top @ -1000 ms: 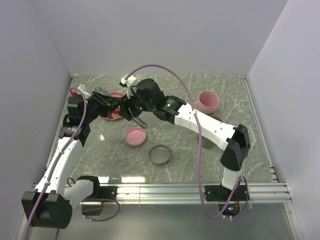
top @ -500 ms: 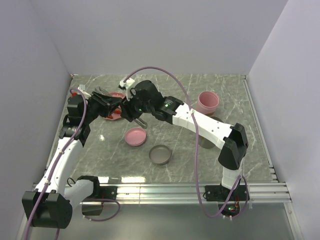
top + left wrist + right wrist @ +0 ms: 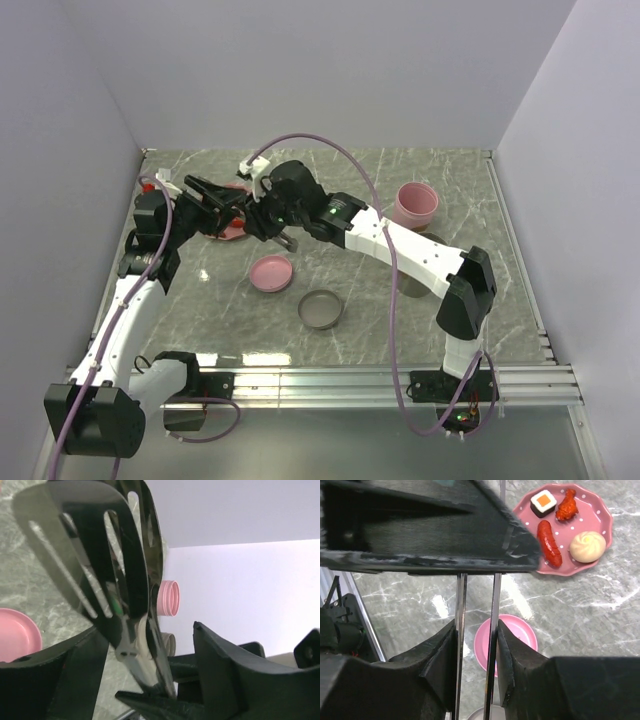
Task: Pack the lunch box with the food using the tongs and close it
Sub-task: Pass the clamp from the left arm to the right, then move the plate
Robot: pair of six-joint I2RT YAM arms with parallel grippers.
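Observation:
The silver tongs run between the fingers of my right gripper, which is shut on their two slim arms and presses them from both sides. Their slotted heads rise in the left wrist view between the spread fingers of my left gripper, which is open; its right finger stands apart from the metal. Both grippers meet over the back left of the table. The food lies on a pink dotted plate: a sushi roll, a red drumstick, a sausage and a beige bun.
The pink tub stands at the back right, with the olive-grey tub mostly hidden under my right arm. The pink lid and grey lid lie open side up in the middle. Walls enclose the table on three sides.
My left gripper has opened off the tongs. My right gripper has closed onto the tongs' arms.

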